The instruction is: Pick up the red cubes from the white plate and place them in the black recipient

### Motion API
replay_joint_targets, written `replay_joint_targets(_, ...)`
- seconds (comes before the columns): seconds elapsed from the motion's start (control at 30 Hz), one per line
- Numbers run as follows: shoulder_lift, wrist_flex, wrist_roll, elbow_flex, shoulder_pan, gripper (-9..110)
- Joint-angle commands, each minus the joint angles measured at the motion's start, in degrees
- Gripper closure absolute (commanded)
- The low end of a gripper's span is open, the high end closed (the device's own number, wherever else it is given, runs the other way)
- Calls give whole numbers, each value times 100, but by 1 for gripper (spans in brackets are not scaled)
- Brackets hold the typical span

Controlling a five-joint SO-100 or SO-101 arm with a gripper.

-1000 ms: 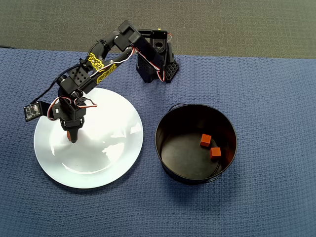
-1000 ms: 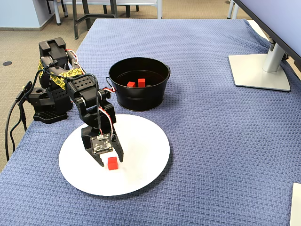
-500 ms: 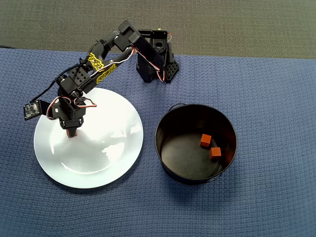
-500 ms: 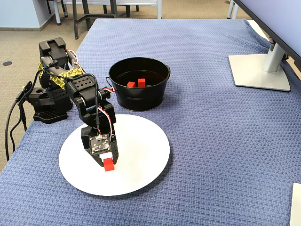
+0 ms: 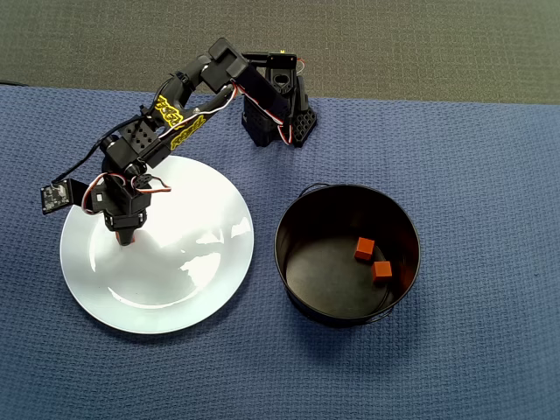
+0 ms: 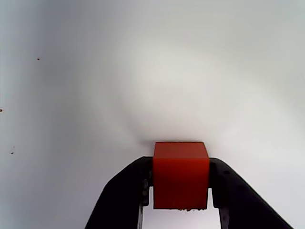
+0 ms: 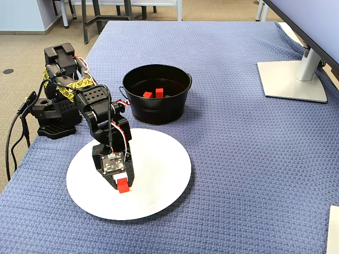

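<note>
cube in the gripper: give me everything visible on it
The held red cube is small, matte red-orange, with sharp edges and flat unmarked faces. In the wrist view it sits square between the gripper's two black fingers, one pressed on each side. The fixed view shows it low over the near half of the white plate; whether it touches the plate cannot be told. From overhead the arm hides nearly all of it.

Surface cover: blue woven textured cloth [image 7: 238, 159] spread over the whole surface.
Monitor stand: silver flat base [image 7: 291, 79], far right in the fixed view.
Floor: beige carpet [image 7: 21, 47], beyond the left edge.
</note>
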Motion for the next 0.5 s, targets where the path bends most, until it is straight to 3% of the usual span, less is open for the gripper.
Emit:
replay_joint_targets(0.0,712,-88,439,88,0,101)
replay_joint_targets(0.23,2522,782,2030,202,-650,101)
replay_joint_targets(0.47,4148,932,3867,712,-2109,102)
